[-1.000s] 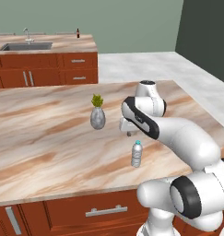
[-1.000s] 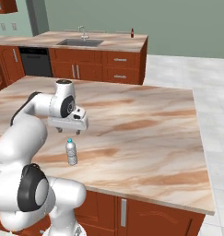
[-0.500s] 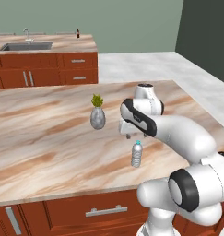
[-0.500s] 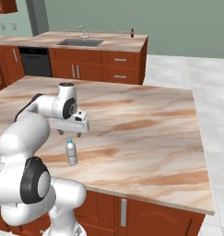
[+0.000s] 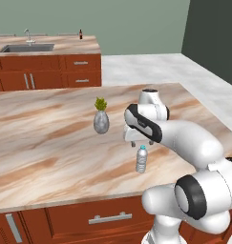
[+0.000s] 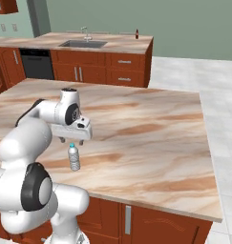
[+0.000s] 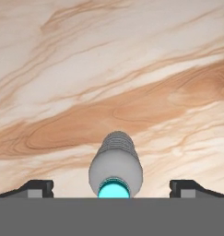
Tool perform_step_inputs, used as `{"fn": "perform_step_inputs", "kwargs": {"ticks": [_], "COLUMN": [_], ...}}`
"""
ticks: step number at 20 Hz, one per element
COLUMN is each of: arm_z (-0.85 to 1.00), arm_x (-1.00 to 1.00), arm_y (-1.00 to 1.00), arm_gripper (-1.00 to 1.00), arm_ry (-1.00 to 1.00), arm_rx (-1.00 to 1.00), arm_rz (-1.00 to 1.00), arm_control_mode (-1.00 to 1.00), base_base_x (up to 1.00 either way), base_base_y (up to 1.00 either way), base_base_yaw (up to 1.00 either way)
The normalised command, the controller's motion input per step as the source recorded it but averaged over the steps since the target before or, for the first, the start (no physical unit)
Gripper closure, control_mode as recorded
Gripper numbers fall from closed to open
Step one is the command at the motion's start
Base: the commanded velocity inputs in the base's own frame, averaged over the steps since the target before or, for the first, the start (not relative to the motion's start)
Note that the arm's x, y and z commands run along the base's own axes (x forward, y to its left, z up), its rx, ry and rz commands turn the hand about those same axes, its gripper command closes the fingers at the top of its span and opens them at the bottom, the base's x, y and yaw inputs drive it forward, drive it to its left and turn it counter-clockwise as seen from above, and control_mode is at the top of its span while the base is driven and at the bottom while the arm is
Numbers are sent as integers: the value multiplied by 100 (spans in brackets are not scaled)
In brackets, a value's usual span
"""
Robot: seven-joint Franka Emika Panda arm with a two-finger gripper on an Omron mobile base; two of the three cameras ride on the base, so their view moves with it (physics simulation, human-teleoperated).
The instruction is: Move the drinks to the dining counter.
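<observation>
While the white arm's two-finger claw (image 7: 111, 188) hangs above the marble-patterned island top (image 5: 46, 143), its dark fingertips (image 7: 36, 188) stand spread wide with nothing between them but air. Directly beneath the claw, centred between the two tips, stands the clear greyish plastic water bottle with a turquoise cap (image 7: 115, 170), upright on the island and not touched by either finger. From the left base view the claw (image 5: 136, 141) sits just above the bottle's cap (image 5: 142, 159); the right base view shows the same (image 6: 71, 140) (image 6: 74, 157). Off to the claw's left stands a grey speckled vase with a green plant (image 5: 101, 117). Far beyond the claw, a small dark brown bottle (image 5: 80, 34) stands on the long counter with the grey sink (image 5: 65, 46).
</observation>
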Motion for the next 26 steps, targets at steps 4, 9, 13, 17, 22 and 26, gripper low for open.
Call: {"fn": "perform_step_inputs", "kwargs": {"ticks": [4, 9, 13, 17, 22, 26], "arm_z": [0, -1, -4, -14, -8, 0], "arm_x": [-13, -21, -7, 0, 8, 11], "arm_y": [0, 0, -3, 0, 0, 0], "arm_gripper": [-100, -100, -100, -100, -100, -100], "arm_ry": [0, 0, 0, 1, 2, 0], "arm_rx": [0, 0, 0, 0, 0, 0], "arm_rz": [0, 0, 0, 0, 0, 0], "arm_control_mode": [-100, -100, -100, -100, -100, -100], "base_base_x": [0, 0, 0, 0, 0, 0], "base_base_y": [0, 0, 0, 0, 0, 0], "base_base_yaw": [0, 0, 0, 0, 0, 0]}}
